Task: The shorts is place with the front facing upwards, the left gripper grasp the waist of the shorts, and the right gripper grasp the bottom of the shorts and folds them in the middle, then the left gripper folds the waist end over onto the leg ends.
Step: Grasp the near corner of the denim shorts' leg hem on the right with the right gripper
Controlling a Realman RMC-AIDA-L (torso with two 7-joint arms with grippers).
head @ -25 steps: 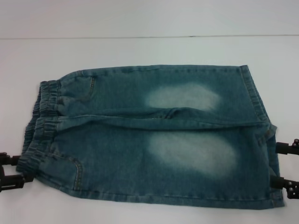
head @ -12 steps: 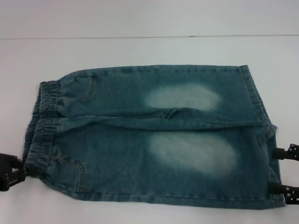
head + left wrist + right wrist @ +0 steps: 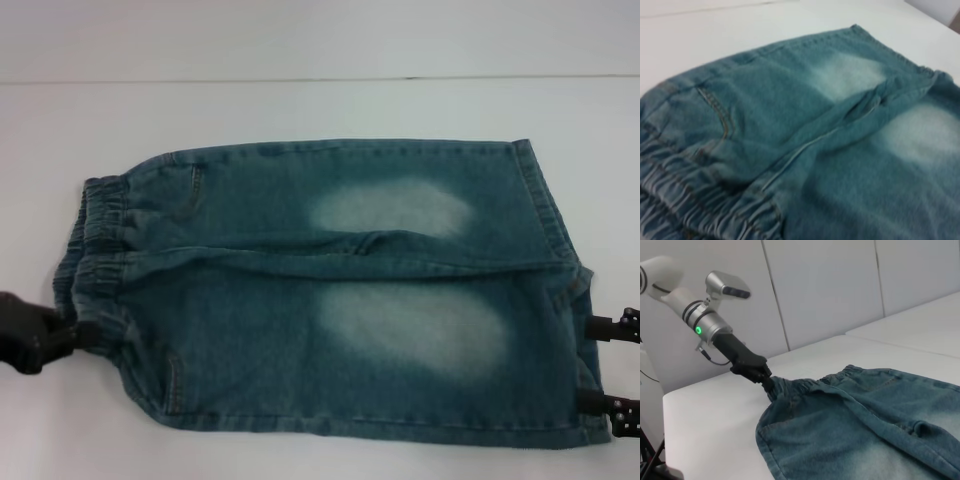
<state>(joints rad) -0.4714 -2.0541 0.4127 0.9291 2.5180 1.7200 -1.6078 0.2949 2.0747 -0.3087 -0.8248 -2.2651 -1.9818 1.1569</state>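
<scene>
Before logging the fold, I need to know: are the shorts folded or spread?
Spread: the shorts lie flat, both legs side by side, elastic waistband opposite the hems.

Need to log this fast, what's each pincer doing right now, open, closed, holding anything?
Left pincer: shut on the shorts at the waistband.
Right pincer: open, fingertips at the leg hem.

Faded denim shorts (image 3: 340, 290) lie flat, waistband (image 3: 90, 260) left, hems (image 3: 565, 290) right.
</scene>
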